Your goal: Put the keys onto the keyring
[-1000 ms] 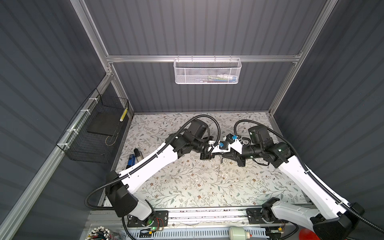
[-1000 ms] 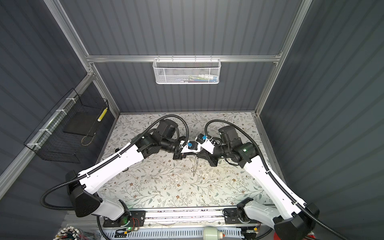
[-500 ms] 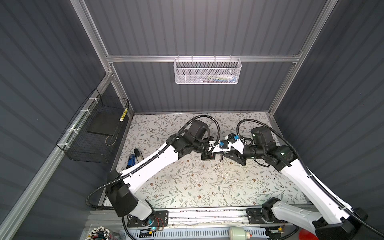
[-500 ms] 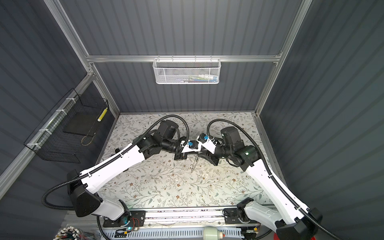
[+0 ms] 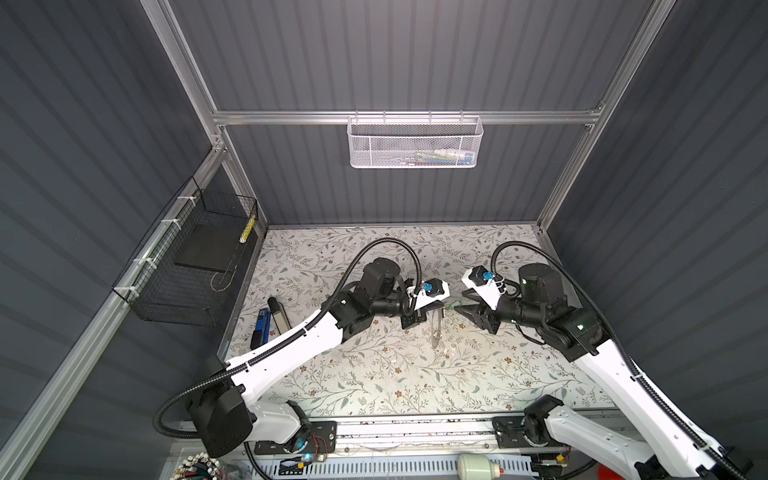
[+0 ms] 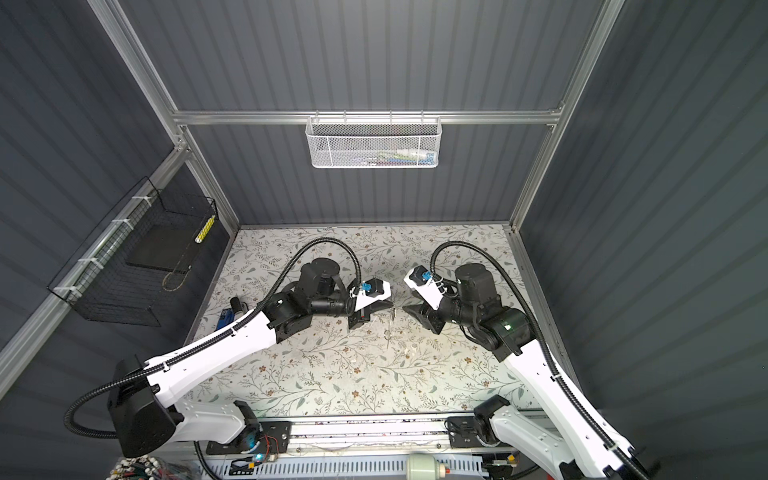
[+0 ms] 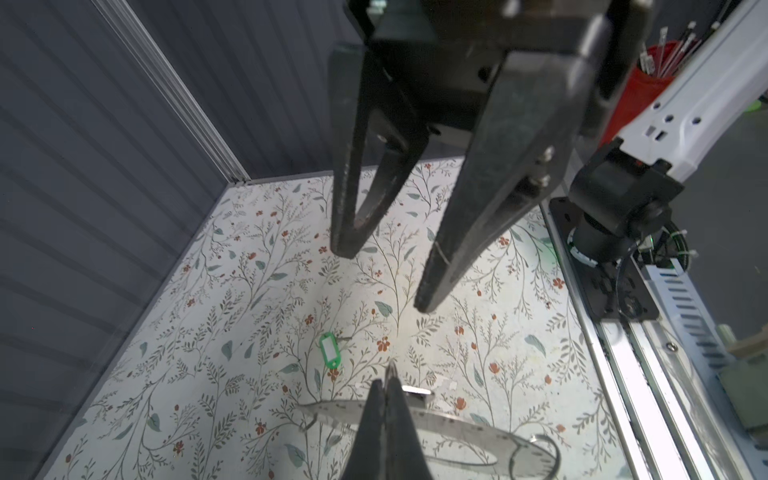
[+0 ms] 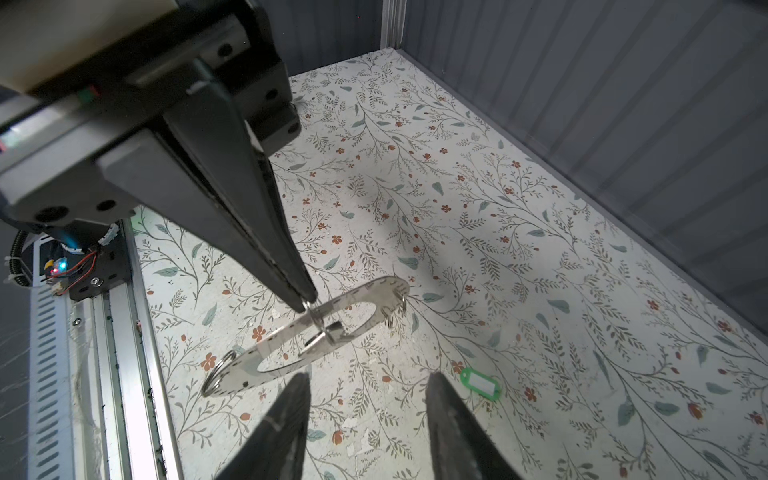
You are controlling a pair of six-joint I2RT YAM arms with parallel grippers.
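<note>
The keyring (image 8: 357,303), a flat grey metal plate with a large hole and small wire loops, hangs tilted above the flowered table. My left gripper (image 8: 308,305) is shut on a small loop at its rim, and shows in both top views (image 5: 442,305) (image 6: 390,305) and in its own wrist view (image 7: 388,374) with the keyring (image 7: 457,424) behind it. A green key tag (image 8: 481,383) (image 7: 330,351) lies flat on the table, touched by nothing. My right gripper (image 8: 369,376) (image 5: 462,304) (image 6: 409,302) stands open and empty, facing the left one a short way off.
A black wire basket (image 5: 195,266) hangs on the left wall and a white mesh basket (image 5: 415,141) on the back wall. A blue and a black tool (image 5: 266,324) lie at the table's left edge. A metal rail (image 8: 120,332) runs along the front.
My right gripper has opened and drawn back to the right, away from the left gripper. The left gripper has closed fully and has hardly moved.
</note>
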